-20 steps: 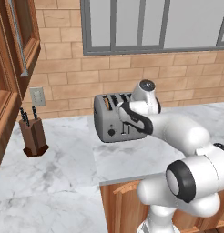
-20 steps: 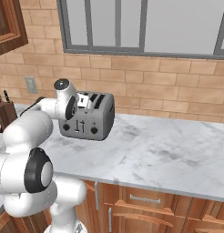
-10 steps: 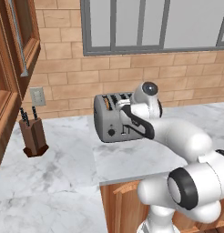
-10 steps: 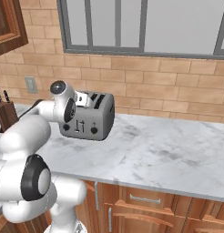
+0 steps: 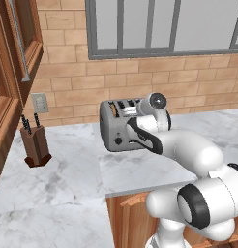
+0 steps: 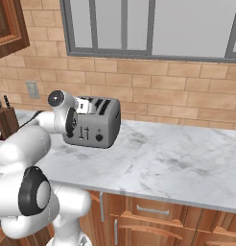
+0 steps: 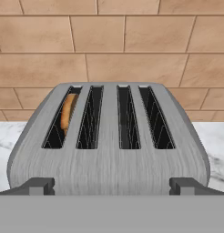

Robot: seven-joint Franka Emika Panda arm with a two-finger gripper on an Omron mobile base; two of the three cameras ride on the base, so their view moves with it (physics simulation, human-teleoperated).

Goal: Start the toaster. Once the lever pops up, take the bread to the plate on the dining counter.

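The grey four-slot toaster (image 5: 116,131) (image 6: 98,127) (image 7: 109,168) stands on the marble counter against the brick wall. The bread (image 7: 67,113), a tan slice, sits low in its leftmost slot in the hand view. My gripper (image 7: 112,186) hovers just above the toaster's near top edge, open, its fingertips (image 7: 38,185) spread to either side with nothing between them. In the right base view the hand (image 6: 84,105) rests over the toaster's left end. The plate and the dining counter are out of view.
A wooden knife block (image 5: 36,144) (image 6: 5,120) stands on the counter (image 5: 67,164) to the left of the toaster. A wall outlet (image 5: 39,102) sits behind the block and a tall wood cabinet (image 5: 9,72) hangs at the left. The counter stretches wide to the right (image 6: 177,158).
The wrist has sunk a little and drawn back. The jaws stay wide open, and the toaster has not moved.
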